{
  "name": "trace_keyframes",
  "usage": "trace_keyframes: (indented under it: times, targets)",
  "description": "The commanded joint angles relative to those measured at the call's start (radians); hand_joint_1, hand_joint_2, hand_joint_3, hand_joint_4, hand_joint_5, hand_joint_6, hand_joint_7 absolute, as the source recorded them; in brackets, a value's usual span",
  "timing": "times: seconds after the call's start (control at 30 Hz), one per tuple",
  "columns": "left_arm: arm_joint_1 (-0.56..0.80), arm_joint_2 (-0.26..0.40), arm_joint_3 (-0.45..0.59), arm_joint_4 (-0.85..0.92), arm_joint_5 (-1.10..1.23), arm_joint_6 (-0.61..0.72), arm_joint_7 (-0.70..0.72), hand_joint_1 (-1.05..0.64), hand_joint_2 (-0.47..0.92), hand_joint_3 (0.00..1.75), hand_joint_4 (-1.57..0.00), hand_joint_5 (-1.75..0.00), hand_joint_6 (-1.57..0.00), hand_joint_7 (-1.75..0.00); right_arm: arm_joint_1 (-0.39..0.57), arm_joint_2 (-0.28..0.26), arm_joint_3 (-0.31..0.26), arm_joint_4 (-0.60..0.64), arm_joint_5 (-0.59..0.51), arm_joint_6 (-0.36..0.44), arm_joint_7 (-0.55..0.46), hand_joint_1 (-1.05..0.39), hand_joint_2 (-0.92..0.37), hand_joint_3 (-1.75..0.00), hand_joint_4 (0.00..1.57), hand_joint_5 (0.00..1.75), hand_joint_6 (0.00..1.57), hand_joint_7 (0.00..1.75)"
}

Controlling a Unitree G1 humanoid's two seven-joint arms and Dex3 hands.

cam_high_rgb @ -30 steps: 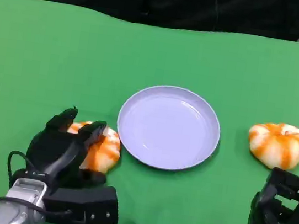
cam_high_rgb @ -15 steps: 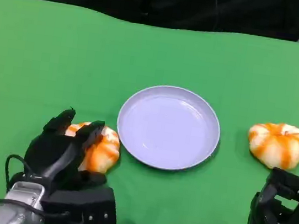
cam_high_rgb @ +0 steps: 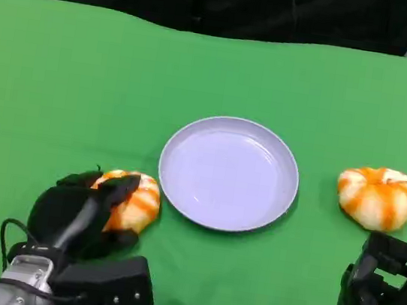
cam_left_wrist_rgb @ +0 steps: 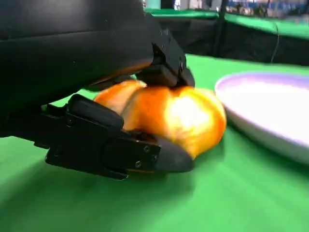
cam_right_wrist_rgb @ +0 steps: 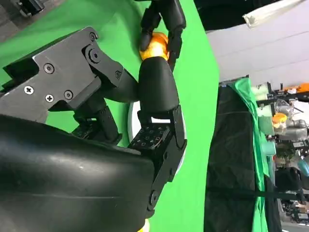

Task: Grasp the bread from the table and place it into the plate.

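An orange-and-white striped bread (cam_high_rgb: 135, 200) lies on the green table left of the pale lilac plate (cam_high_rgb: 229, 173). My left hand (cam_high_rgb: 77, 214) wraps it from the near side, fingers draped over its top. In the left wrist view the fingers (cam_left_wrist_rgb: 166, 65) press on top of the bread (cam_left_wrist_rgb: 181, 113) and the thumb (cam_left_wrist_rgb: 125, 150) lies under its near side, with the plate (cam_left_wrist_rgb: 270, 108) just beyond. My right hand (cam_high_rgb: 383, 303) hovers at the near right with its fingers curled in, holding nothing. From the right wrist, that hand (cam_right_wrist_rgb: 96, 121) looks across at the gripped bread (cam_right_wrist_rgb: 155, 44).
A second striped bread (cam_high_rgb: 378, 197) sits right of the plate, just beyond my right hand. The green cloth (cam_high_rgb: 84, 83) runs back to a dark curtain. The plate holds nothing.
My left hand's fingers have come down from raised onto the bread, closing around it, and the hand has drawn slightly lower in the picture. The right hand has stayed put.
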Motion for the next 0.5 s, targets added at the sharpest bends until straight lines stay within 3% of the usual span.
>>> trace_keyframes:
  times: [0.03,0.07,0.17,0.27,0.5]
  targets:
    - [0.015,0.017,0.015,0.055,-0.027,-0.061,0.062,-0.02,0.92,0.32,-0.8,-1.56,-1.12,-0.67,0.007,-0.006,-0.012,-0.006,0.01,-0.023,0.01,-0.12,-0.5,-1.2,0.89,1.71,0.86,1.47]
    - [0.014,0.018,0.016,0.059,-0.029,-0.069,0.072,-0.02,0.92,0.33,-0.75,-1.67,-0.95,-1.06,0.007,-0.006,-0.013,-0.005,0.013,-0.023,0.012,-0.12,-0.5,-1.2,0.89,1.71,0.86,1.47]
    - [0.013,0.019,0.022,0.058,-0.039,-0.094,0.092,-0.02,0.91,0.34,-0.72,-1.74,-0.76,-1.46,0.01,-0.007,-0.013,-0.01,0.012,-0.02,0.011,-0.12,-0.5,-1.19,0.89,1.71,0.86,1.47]
    - [0.014,0.022,0.029,0.05,-0.045,-0.11,0.109,-0.03,0.9,0.36,-0.73,-1.75,-0.71,-1.54,0.01,-0.006,-0.014,-0.006,0.016,-0.023,0.016,-0.12,-0.5,-1.18,0.89,1.71,0.87,1.46]
    - [0.025,0.029,0.046,0.022,-0.049,-0.139,0.117,-0.02,0.87,0.42,-0.74,-1.75,-0.74,-1.49,0.013,-0.009,-0.013,-0.013,0.017,-0.021,0.016,-0.13,-0.51,-1.17,0.89,1.71,0.87,1.46]
